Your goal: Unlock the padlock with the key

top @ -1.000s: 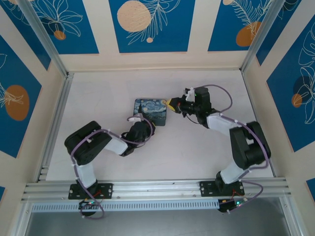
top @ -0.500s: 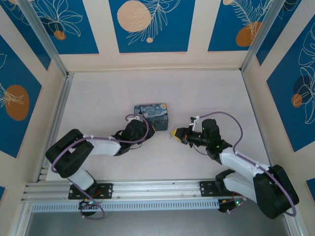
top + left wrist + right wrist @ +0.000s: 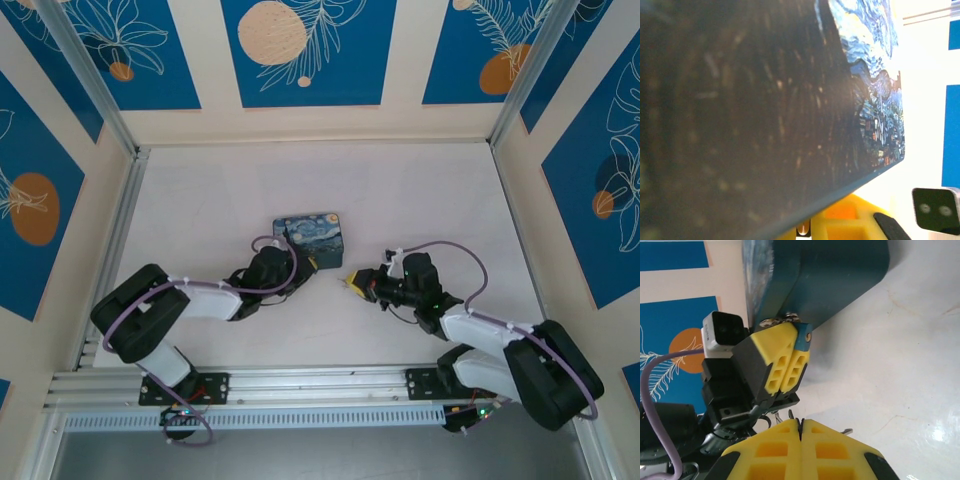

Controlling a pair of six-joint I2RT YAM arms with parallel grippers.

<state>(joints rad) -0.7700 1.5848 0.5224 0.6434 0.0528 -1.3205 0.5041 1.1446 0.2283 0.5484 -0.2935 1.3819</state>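
Note:
The small blue-bodied padlock (image 3: 803, 338) is pressed against the lower corner of the Starry-Night tin (image 3: 825, 275), with its silvery shackle (image 3: 779, 320) just above. My left gripper (image 3: 792, 352) is shut on the padlock; from above it lies at the tin's near corner (image 3: 313, 262). My right gripper (image 3: 801, 427) is shut, and a thin dark sliver, the key (image 3: 799, 420), sticks out between its yellow tips, a short way from the padlock. In the top view the right gripper (image 3: 351, 281) sits low on the table, pointing left at the left gripper.
The tin (image 3: 312, 231) lies in the middle of the white table. Its dark side (image 3: 765, 100) looms close in the left wrist view, with a yellow finger (image 3: 850, 222) below it. The enclosure's walls stand well away on all sides.
The right arm has swung from beside the tin's right end to low in front of it, tips toward the left gripper. The left arm has stretched out flatter toward the tin.

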